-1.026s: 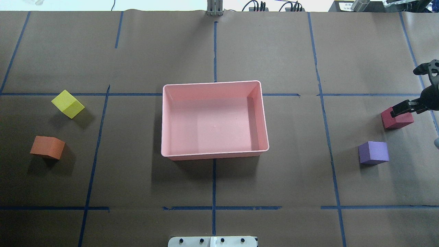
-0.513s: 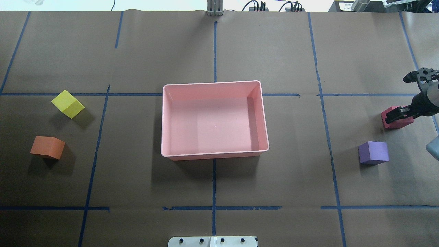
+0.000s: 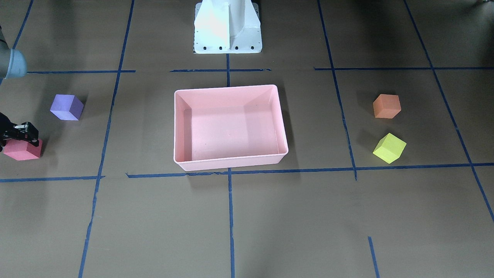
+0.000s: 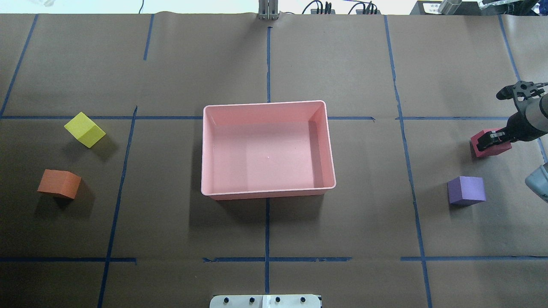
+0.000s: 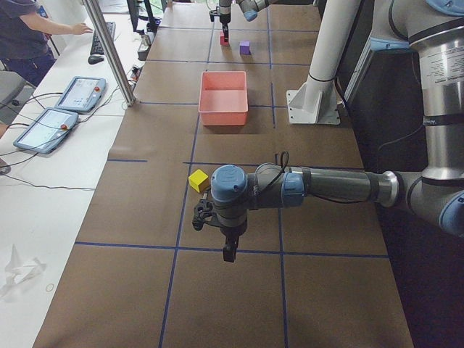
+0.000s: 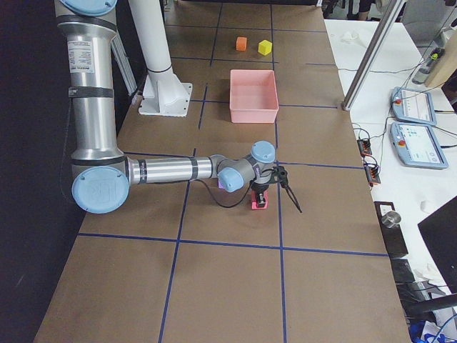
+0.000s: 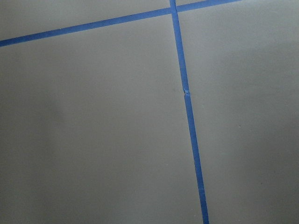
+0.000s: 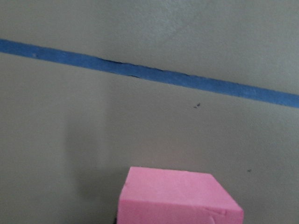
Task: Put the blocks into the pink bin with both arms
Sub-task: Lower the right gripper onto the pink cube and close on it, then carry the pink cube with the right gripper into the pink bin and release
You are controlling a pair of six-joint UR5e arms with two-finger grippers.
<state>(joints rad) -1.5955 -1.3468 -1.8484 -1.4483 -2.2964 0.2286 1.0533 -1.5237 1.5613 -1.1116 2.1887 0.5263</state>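
Your right claw (image 4: pixel 492 137) is clamped on the red block (image 4: pixel 492 150), one finger on each side of it, out near the right end of the surface (image 4: pixel 364 222). In the right wrist view the block fills the bottom of the frame, with a dark shadow on the brown paper under it. The purple block (image 4: pixel 466 190) sits near this claw, on the side toward the robot's base, apart from the red one and flat on the surface. The pink bin (image 4: pixel 267 193) lies well apart from the claw, toward the robot's left, in the middle of the surface, with no block in it.

Your left claw (image 5: pixel 228 250) hangs fingers-down over the surface beyond the left end of the overhead view. You cannot tell from the side view whether it is wide or narrow. Its wrist camera shows only brown paper and blue tape lines (image 7: pixel 189 116). The yellow-green block (image 4: pixel 84 129) and the orange block (image 4: pixel 59 183) rest between this claw and the bin, near each other but not touching.
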